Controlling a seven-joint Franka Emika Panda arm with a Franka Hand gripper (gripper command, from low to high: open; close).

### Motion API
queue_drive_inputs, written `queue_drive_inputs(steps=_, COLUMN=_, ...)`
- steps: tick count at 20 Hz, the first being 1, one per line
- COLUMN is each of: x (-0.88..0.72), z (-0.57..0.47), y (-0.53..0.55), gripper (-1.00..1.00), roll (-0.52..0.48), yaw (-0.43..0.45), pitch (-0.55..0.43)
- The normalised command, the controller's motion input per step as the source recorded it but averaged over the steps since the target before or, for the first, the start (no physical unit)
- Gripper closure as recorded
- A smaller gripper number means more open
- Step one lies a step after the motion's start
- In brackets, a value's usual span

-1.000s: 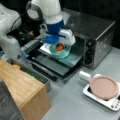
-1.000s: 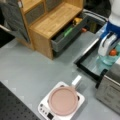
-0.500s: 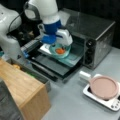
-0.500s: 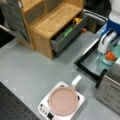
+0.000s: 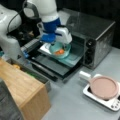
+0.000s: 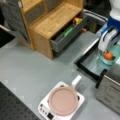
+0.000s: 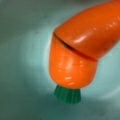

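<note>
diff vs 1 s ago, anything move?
The gripper has opened. The gripper stays low over the teal bowl on the open oven door, edging slightly toward a front view's left. The carrot lies in the bowl. Pan, hotplate and wooden drawer unit unmoved.

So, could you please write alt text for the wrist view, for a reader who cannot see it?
An orange toy carrot with a short green stem stub fills the frame, lying inside a pale teal bowl. The gripper does not show.
</note>
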Motion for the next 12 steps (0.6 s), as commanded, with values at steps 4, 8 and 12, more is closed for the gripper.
queue_drive_inputs(steps=4, x=-0.13, z=0.11, y=0.02, gripper=-1.00, roll=0.025, yaw=0.297, pitch=-0.144)
queue_drive_inputs(steps=8, x=-0.23, z=0.03, y=-0.13, gripper=-1.00, roll=-0.054, yaw=0.603, pitch=-0.011)
queue_drive_inputs(steps=12, x=-0.05, z=0.03, y=-0.13, gripper=-1.00, roll=0.076, yaw=0.688, pitch=0.033)
